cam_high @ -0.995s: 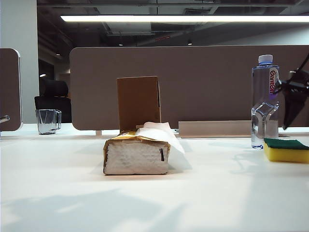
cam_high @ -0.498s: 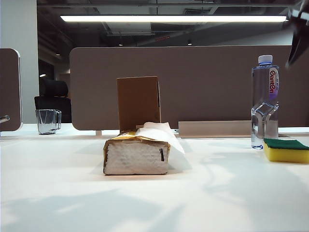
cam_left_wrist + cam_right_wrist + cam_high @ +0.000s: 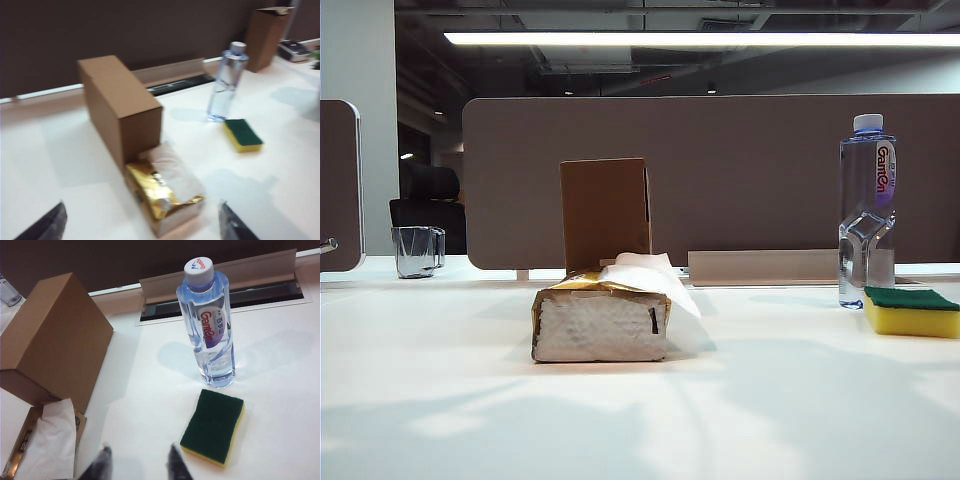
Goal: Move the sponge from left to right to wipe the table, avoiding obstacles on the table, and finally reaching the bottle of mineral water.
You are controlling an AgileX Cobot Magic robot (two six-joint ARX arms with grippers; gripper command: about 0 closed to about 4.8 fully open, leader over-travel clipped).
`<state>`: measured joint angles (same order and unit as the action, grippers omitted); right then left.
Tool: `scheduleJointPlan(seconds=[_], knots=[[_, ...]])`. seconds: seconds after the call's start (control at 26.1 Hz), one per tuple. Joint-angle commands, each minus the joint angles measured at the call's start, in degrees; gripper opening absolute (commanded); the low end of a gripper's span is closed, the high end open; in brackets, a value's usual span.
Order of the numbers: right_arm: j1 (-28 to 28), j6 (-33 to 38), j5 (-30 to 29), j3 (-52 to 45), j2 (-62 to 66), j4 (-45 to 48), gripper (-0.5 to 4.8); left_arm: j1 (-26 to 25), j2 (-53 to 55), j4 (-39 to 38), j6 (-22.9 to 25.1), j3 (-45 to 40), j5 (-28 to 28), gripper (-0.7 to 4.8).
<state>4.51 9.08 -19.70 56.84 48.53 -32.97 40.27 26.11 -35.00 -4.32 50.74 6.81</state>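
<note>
Beside bottle (image 3: 867, 210), sponge (image 3: 911, 311) is lying free; left gripper (image 3: 141, 225) gaping wide, right gripper (image 3: 136, 465) hovering part-open, both empty, sponge at its 1 o'clock

Open-plan office. White desk-type table (image 3: 440, 400) backed by a grey-brown fabric divider panel (image 3: 740, 170), another panel (image 3: 340, 185) off to the side. Black office chair (image 3: 428, 205) behind the divider. Dark exposed ceiling with ducts and a long strip light (image 3: 700, 38). Cable tray slot (image 3: 225, 297) in the desk.
</note>
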Motion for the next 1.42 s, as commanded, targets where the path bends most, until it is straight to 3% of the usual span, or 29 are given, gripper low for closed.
scheduleJointPlan(seconds=[0.04,0.11,0.23,0.77,1.19,1.42], knots=[[-0.1,-0.1,-0.5,-5.4,-5.0,1.9,1.44,0.0,-0.1,0.5,3.7,0.3,6.9,3.61],[-0.1,0.5,-2.2,-10.4,-8.6,4.8,1.07,-0.1,-0.4,0.4,6.1,0.3,10.0,3.33],[-0.1,0.2,-2.3,-13.9,-11.1,7.0,0.51,-0.1,-0.7,0.2,7.6,0.3,12.2,3.33],[-1.9,-2.1,-1.9,-16.2,-12.2,7.3,0.49,-0.7,-4.2,-4.4,8.6,0.3,17.6,3.02],[-2.6,-2.1,-1.9,-19.1,-13.2,7.3,0.49,-9.5,-6.6,-11.1,8.8,0.3,15.2,2.88],[-2.6,-2.1,-1.9,-21.3,-16.0,7.4,0.48,-10.7,-13.2,-16.3,5.2,0.2,19.7,2.72]])
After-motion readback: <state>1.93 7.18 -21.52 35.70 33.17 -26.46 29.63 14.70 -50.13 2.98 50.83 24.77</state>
